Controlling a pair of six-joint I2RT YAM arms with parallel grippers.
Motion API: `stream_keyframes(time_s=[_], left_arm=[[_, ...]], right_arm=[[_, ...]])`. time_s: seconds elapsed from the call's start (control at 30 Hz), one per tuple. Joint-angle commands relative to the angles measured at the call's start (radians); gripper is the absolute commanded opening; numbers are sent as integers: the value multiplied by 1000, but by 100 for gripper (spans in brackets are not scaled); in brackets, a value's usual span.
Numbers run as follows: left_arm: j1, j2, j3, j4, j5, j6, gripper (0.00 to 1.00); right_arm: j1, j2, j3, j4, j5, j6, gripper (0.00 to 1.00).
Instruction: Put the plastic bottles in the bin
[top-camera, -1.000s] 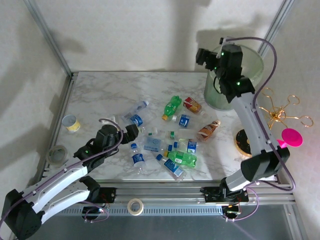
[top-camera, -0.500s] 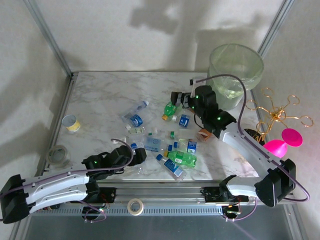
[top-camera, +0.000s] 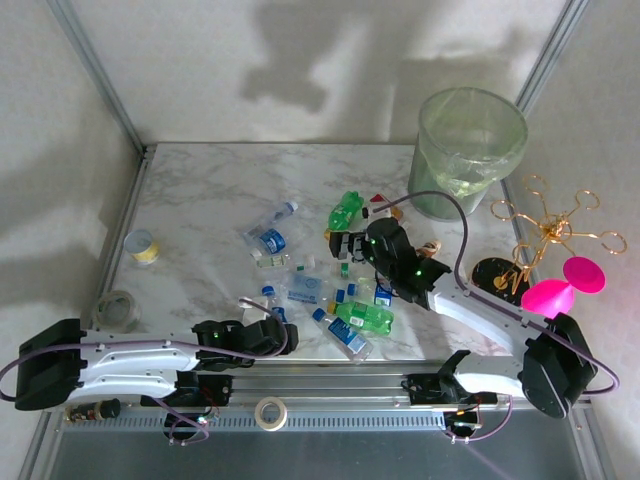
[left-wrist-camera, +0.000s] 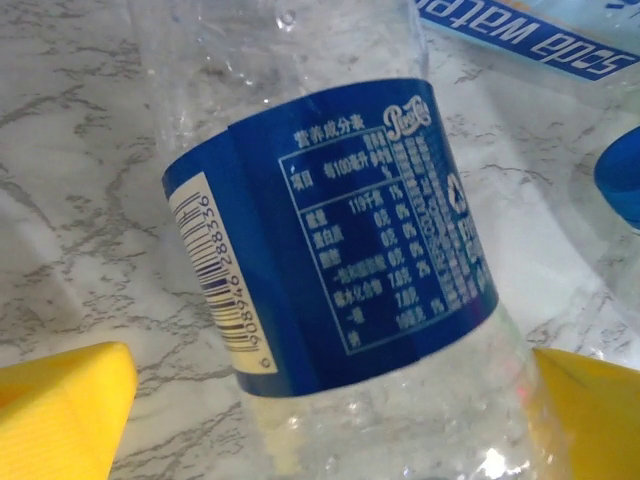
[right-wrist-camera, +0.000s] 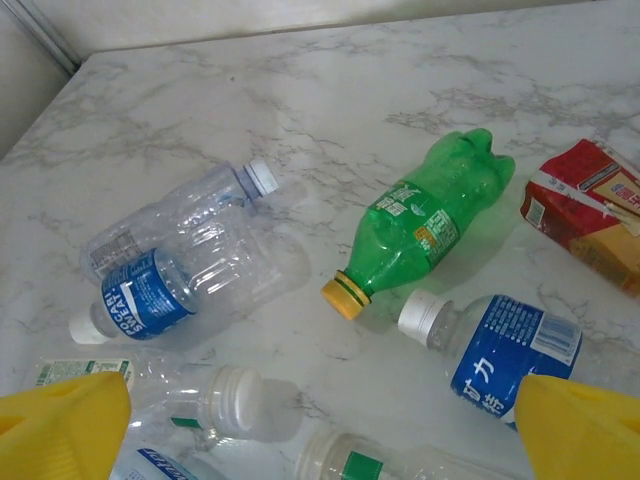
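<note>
Several plastic bottles lie scattered in the middle of the marble table (top-camera: 200, 190). My left gripper (top-camera: 279, 328) is low at the near edge, open, its yellow fingers (left-wrist-camera: 60, 410) on either side of a clear blue-labelled bottle (left-wrist-camera: 330, 240); a gap shows on the left side. My right gripper (top-camera: 345, 245) hovers open over the pile with nothing between its fingertips (right-wrist-camera: 580, 430). Below it lie a green bottle (right-wrist-camera: 430, 225), a crushed clear bottle (right-wrist-camera: 180, 260) and a white-capped blue-labelled one (right-wrist-camera: 500, 350). The bin (top-camera: 470, 150) stands at the far right, lined with a pale green bag.
A yellow-banded cup (top-camera: 143, 247) and a grey tape roll (top-camera: 115, 310) sit at the left edge. A red carton (right-wrist-camera: 590, 215) lies beside the green bottle. A gold wire stand (top-camera: 550, 230) and a pink disc (top-camera: 555, 290) stand at the right.
My right arm swung from above the bin down to the bottle pile. My left arm stretched low along the near edge and settled around the blue-labelled bottle.
</note>
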Motion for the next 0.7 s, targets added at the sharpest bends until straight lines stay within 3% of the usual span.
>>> stream_keyframes(time_s=[0.0,0.4,0.67], left_arm=[[-7,22,-18,9,-68,-147,94],[-3,29,-52,20,-80,-118,61],[30,-104,-76,-9,-163,-140,31]], right_arm=[[13,-22,-50,91,-3,54,99],[46,40,-64,191,-41,108,99],[46,105,-5,192,-57,119,99]])
